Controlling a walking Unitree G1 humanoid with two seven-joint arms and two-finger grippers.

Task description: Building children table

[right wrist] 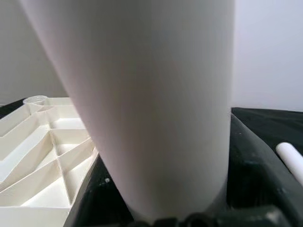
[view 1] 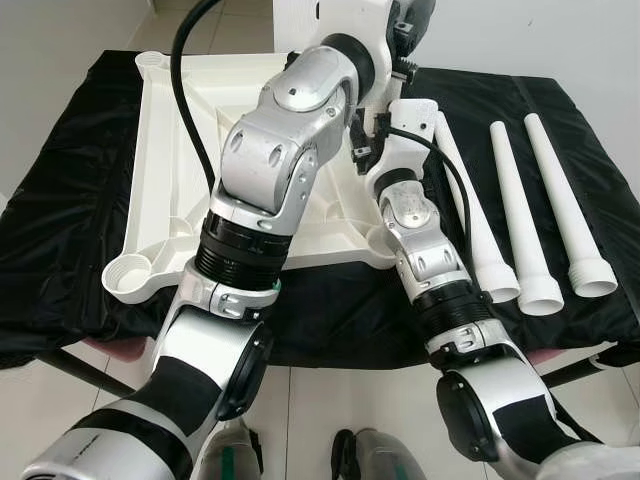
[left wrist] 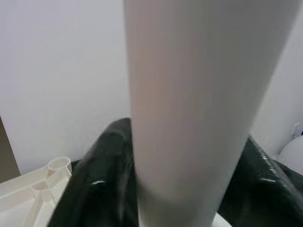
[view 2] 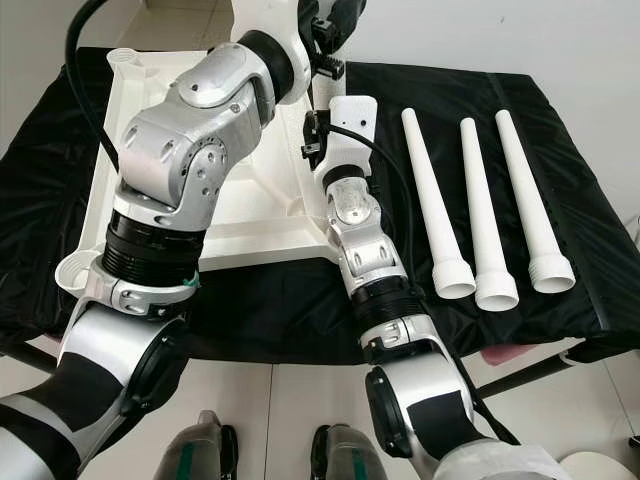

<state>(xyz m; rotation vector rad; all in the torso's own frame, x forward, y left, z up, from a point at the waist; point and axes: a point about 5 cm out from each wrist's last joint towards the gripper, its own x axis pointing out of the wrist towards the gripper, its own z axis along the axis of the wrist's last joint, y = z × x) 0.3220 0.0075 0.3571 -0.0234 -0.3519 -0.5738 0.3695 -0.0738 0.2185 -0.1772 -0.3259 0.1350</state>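
A white plastic table top [view 1: 180, 130] lies upside down on the black cloth, ribs and corner sockets [view 1: 128, 272] facing up. Both silver arms reach to its far right corner: the left arm [view 1: 270, 170] crosses over the top, and the right arm [view 1: 430, 260] rises beside it. A white table leg [right wrist: 151, 104] stands very close in the right wrist view, with my right gripper [right wrist: 175, 198] shut around its base. The same leg [left wrist: 189, 118] looms in the left wrist view. Three more legs [view 1: 520, 220] lie side by side on the right.
Black cloth [view 1: 60, 220] covers the whole work table, whose front edge runs just before my body. My feet [view 1: 370, 455] stand on the pale tiled floor below. A white wall stands behind the table.
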